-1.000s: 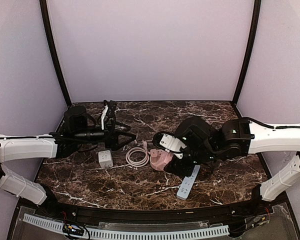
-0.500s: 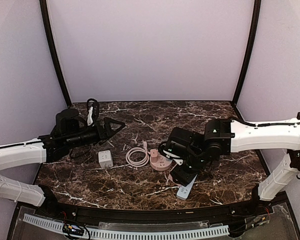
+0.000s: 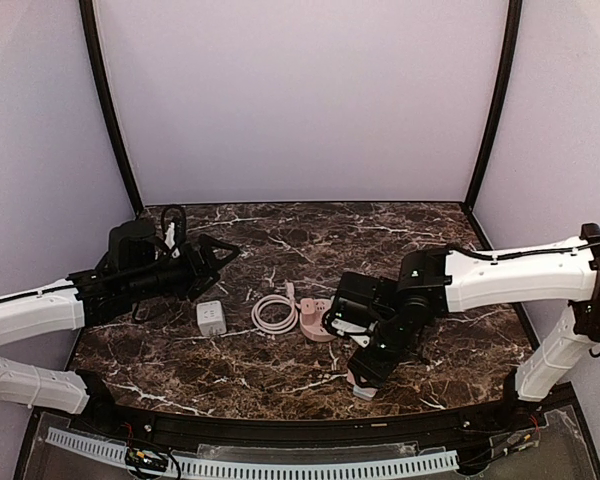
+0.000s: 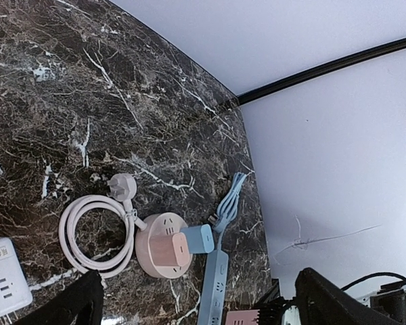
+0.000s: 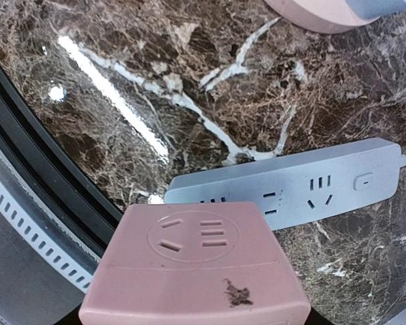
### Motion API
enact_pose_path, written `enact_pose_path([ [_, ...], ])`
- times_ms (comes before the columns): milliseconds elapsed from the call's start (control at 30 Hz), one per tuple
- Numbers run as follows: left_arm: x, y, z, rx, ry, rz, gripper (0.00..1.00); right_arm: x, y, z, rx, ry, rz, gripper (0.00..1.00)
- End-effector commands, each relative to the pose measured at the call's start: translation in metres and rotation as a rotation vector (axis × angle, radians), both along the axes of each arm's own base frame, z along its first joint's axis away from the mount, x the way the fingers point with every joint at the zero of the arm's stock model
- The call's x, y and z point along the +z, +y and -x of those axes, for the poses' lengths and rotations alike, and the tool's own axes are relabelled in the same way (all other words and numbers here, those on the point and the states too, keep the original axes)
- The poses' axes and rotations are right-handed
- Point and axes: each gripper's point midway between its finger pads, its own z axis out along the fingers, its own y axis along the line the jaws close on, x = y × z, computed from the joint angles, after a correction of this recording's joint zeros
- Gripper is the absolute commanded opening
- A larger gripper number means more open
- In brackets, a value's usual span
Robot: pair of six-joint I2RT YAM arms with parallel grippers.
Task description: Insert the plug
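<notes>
My right gripper (image 3: pixel 367 364) is shut on a pink cube adapter (image 5: pixel 196 264) with a socket face on top. It holds the adapter just above the near end of a blue power strip (image 5: pixel 291 183) that lies flat by the table's front edge. The cube hides the right fingers in the right wrist view. My left gripper (image 3: pixel 218 256) is open and empty at the back left, apart from everything. In the left wrist view its dark fingers (image 4: pixel 68 305) frame a round pink socket hub (image 4: pixel 162 247) that carries a pink cube and a blue cube plug (image 4: pixel 199 238).
A coiled white cord (image 3: pixel 273 313) with its white plug (image 4: pixel 122 184) lies left of the hub. A white cube adapter (image 3: pixel 211 318) sits further left. The blue strip's bundled cord (image 4: pixel 230 203) lies behind the hub. The black table rim (image 5: pixel 47 203) runs close to the strip.
My right gripper has moved from the pink hub toward the front edge, carrying the pink cube over the blue strip. My left arm has drawn back to the left.
</notes>
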Motion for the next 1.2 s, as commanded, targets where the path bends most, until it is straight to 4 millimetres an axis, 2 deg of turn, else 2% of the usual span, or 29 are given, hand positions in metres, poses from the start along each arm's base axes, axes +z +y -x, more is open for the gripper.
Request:
enact_pose_path([
  [0,0.001,0.003,0.001,0.025,0.021,-0.006,0.99,-0.012,-0.006,0.002,-0.018,0.021,0.018,0.00],
  [367,-0.007,0.009,-0.005,0.061,-0.006,-0.039,0.99,-0.019,-0.004,-0.007,-0.031,-0.013,-0.005,0.00],
  [700,-0.010,0.004,-0.007,0.045,-0.022,-0.032,0.99,-0.025,-0.012,-0.019,-0.039,-0.057,0.029,0.00],
  [1000,-0.011,0.004,-0.007,0.044,-0.023,-0.031,0.99,-0.029,-0.016,-0.014,-0.030,-0.034,0.028,0.00],
  [1167,-0.011,0.003,-0.007,0.044,-0.024,-0.031,0.99,-0.024,-0.011,-0.008,-0.023,-0.005,-0.013,0.00],
])
